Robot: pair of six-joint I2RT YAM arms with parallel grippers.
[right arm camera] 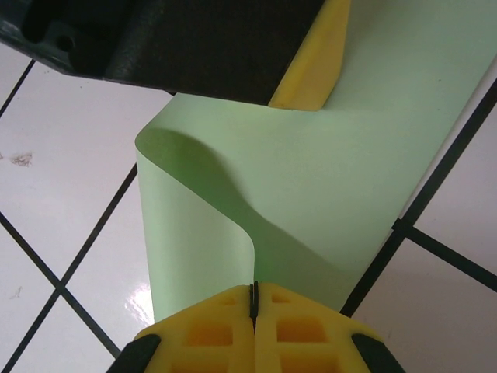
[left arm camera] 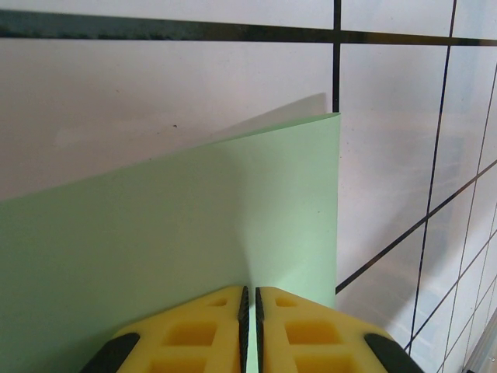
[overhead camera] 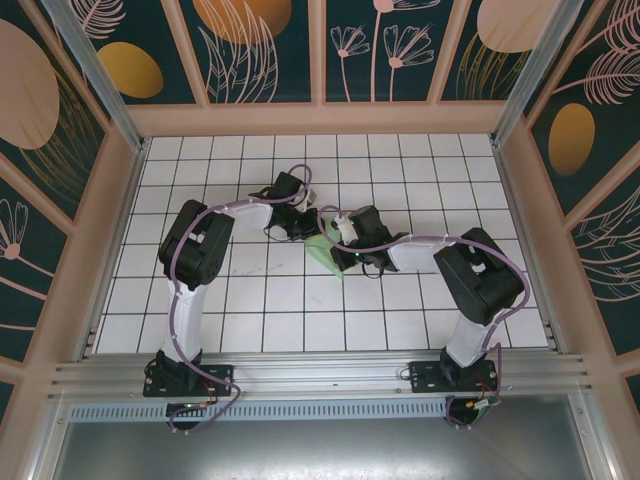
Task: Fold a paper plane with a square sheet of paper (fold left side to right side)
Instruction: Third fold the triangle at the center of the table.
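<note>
The square sheet of paper (overhead camera: 326, 258) is pale green, partly lifted off the tiled table between my two grippers near the table's middle. In the left wrist view the sheet (left arm camera: 186, 225) stands up from the tiles, and my left gripper (left arm camera: 250, 291) is shut and presses down on top of it with a sliver of green between the yellow fingers. In the right wrist view the sheet (right arm camera: 334, 179) curls over in a loop; my right gripper (right arm camera: 255, 286) is shut on the curled edge. The left gripper's yellow finger (right arm camera: 314, 70) holds the far part. From above, the left gripper (overhead camera: 303, 222) and right gripper (overhead camera: 340, 240) sit close together.
White tiles with black grid lines (overhead camera: 270, 300) cover the table. Wooden walls (overhead camera: 320, 118) ring it on three sides, and a metal rail (overhead camera: 320, 375) runs along the near edge. Both arms bend inward over the middle tiles.
</note>
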